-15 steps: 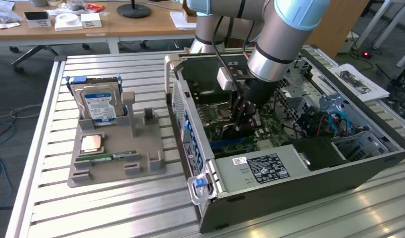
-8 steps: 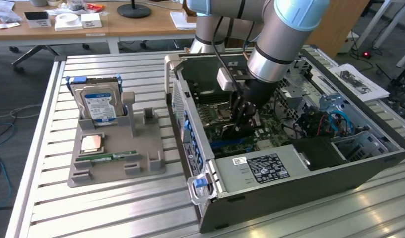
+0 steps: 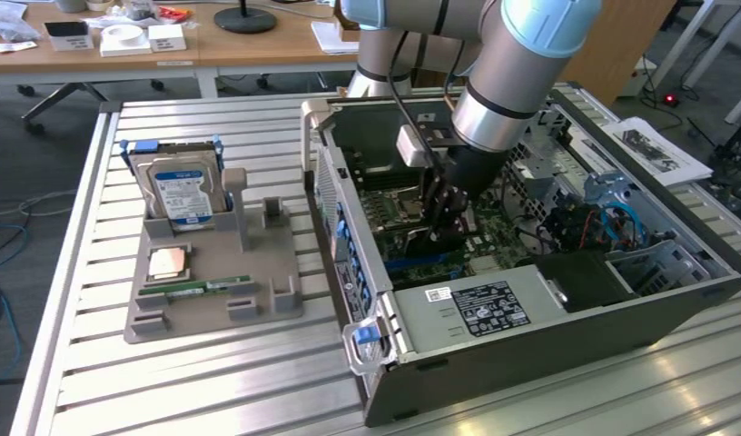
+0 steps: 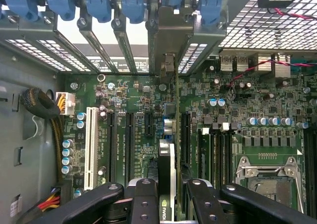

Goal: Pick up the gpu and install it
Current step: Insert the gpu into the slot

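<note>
The exterior camera is looking down at a slant from well back, taking in the table (image 3: 225,381) and the whole open computer case (image 3: 528,354). The wrist camera is pointing past the gripper (image 4: 171,184), close onto the motherboard (image 4: 138,100), which both views are sharing.
</note>
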`<state>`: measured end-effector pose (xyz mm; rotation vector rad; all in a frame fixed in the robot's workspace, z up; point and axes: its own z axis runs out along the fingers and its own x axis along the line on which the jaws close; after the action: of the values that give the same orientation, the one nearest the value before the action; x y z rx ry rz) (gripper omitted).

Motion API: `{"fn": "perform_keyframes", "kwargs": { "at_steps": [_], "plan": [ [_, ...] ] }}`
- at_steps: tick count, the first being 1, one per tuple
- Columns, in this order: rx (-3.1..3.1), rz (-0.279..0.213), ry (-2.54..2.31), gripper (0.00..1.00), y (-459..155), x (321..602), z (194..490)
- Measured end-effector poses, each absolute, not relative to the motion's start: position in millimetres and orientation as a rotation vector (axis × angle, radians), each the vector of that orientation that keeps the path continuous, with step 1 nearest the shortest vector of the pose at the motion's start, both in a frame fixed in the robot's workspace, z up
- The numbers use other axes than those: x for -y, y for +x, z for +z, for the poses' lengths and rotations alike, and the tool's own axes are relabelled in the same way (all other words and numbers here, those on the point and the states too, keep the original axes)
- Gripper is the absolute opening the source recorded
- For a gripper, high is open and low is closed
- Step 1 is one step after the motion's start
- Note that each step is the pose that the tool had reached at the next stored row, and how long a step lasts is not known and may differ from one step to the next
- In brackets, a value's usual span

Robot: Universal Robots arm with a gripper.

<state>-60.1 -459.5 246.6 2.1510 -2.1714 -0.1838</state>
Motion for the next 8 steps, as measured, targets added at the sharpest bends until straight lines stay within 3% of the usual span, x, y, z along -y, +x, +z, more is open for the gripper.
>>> {"fn": "perform_keyframes", "kwargs": {
  "at_steps": [8],
  "plan": [
    [2.171,-0.184,2.151,0.27,-60.1,460.0,246.1]
  ]
}}
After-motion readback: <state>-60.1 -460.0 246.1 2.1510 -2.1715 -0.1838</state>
